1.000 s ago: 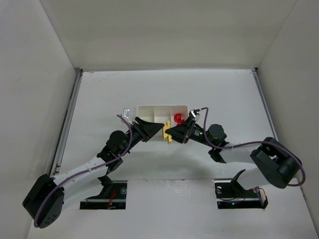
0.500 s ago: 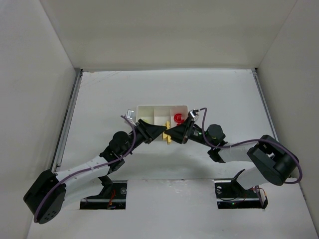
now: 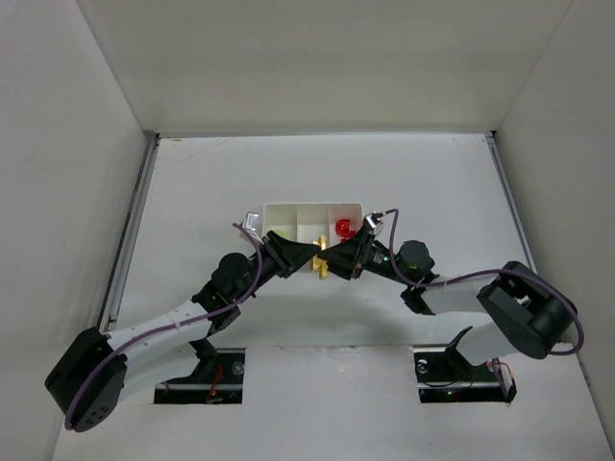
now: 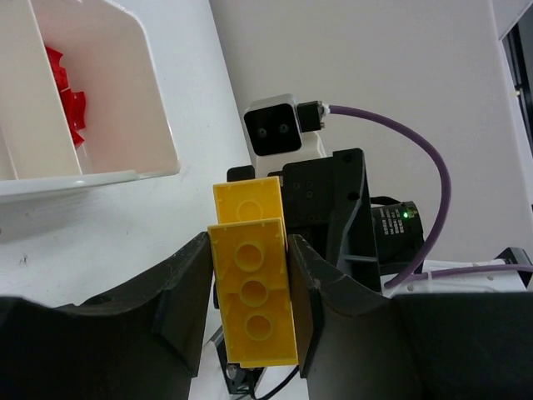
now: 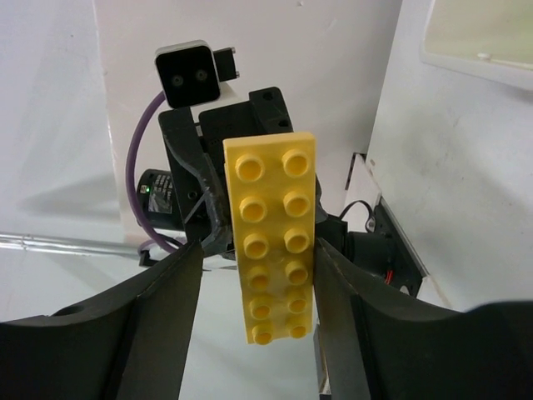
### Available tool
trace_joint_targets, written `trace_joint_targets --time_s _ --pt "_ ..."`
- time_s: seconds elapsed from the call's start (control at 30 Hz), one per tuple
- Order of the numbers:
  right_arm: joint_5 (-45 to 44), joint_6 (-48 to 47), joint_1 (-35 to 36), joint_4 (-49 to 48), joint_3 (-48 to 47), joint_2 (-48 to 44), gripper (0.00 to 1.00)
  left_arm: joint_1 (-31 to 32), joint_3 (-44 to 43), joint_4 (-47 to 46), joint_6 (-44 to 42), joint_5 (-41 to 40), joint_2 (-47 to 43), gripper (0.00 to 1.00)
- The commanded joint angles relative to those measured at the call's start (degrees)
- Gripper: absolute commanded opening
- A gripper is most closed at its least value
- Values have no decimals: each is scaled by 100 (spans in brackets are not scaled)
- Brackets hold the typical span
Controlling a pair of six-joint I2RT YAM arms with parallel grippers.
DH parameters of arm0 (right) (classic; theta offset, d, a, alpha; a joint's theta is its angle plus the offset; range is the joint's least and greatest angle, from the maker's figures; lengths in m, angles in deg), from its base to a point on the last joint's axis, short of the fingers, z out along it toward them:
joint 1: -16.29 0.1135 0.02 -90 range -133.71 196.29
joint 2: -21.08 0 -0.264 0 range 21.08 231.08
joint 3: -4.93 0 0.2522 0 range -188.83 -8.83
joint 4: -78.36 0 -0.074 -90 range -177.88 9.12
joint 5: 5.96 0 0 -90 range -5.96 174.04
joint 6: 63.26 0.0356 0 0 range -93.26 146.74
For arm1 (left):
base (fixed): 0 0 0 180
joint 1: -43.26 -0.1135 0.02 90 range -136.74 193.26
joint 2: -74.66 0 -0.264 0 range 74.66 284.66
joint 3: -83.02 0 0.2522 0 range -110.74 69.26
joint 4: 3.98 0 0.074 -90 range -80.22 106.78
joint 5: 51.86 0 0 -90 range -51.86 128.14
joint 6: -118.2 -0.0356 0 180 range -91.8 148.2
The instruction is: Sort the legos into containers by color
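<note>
Both arms reach forward and inward from their bases, and I see them form an arch. The left arm point(image 3: 173, 322) runs up and to the right. The right arm point(image 3: 461, 288) doubles back from its big shoulder joint and runs up and to the left.

The left gripper point(image 3: 309, 257) and right gripper point(image 3: 338, 255) meet tip to tip at the centre. Each points at the other.

- **Left wrist view:** the fingers point(image 4: 179, 292) are clamped on either side of the yellow legos point(image 4: 250, 308). The right wrist camera point(image 4: 275, 129) faces back at it.
- **Right wrist view:** the fingers point(image 5: 166, 292) are open around the same yellow piece. The left wrist camera point(image 5: 190, 75) is straight ahead.
</note>
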Motion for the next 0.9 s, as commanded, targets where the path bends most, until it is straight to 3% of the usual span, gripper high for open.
trace_joint_targets --time_s 0.0,0.2,0.47,0.63,0.87 --pt "9 -205 36 -92 30 -240 62 29 -227 -135 -154 -100 -168 23" --pt "18 -548 71 462 -14 -521 69 -33 -209 -135 -40 -83 -309 22" --pt "-88 -891 141 1007 3 -829 70 -41 -201 -135 83 -47 -546 22" --pt "-88 -1084 334 1236 -146 -1005 62 -50 -148 -170 109 -65 -520 22" --pt "-114 -1137 387 1236 -199 -1075 43 -59 -148 -196 136 -47 -485 22"
